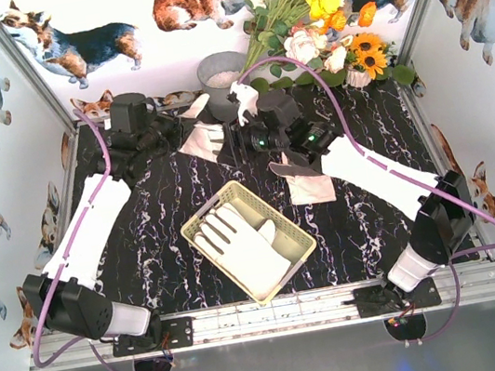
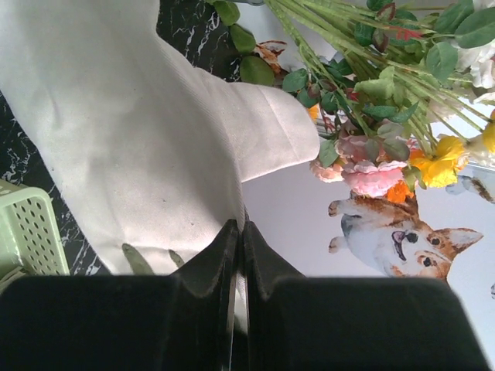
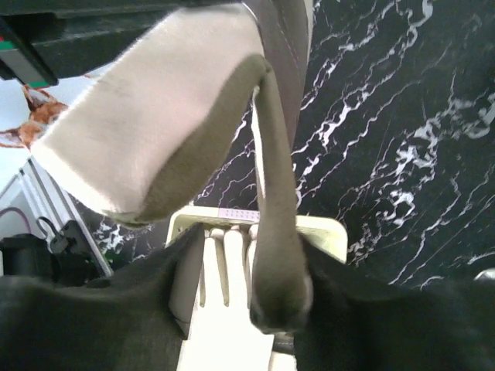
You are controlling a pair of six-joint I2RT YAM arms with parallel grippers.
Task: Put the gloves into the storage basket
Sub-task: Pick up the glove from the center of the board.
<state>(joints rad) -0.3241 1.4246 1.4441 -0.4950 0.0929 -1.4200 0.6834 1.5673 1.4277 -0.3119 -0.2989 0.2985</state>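
Note:
The pale yellow-green storage basket [image 1: 200, 228] sits mid-table with cream-white gloves [image 1: 242, 243] lying in it. My left gripper [image 1: 184, 131] is shut on a cream glove [image 1: 206, 141] at the back of the table; in the left wrist view the jaws [image 2: 238, 232] pinch its fabric [image 2: 139, 131], with the basket's corner [image 2: 27, 232] at the left. My right gripper [image 1: 253, 128] is closing on another glove [image 1: 244, 99]. In the right wrist view that gripper [image 3: 282, 325] is closing around the glove's dark grey strip [image 3: 278, 232] above the basket [image 3: 329, 232]. One more glove [image 1: 310, 185] lies flat under the right arm.
A grey metal bucket [image 1: 221, 75] stands at the back centre. A bunch of artificial flowers [image 1: 318, 5] leans over the back right and fills the top of the left wrist view [image 2: 387, 85]. Corgi-print walls close in the sides.

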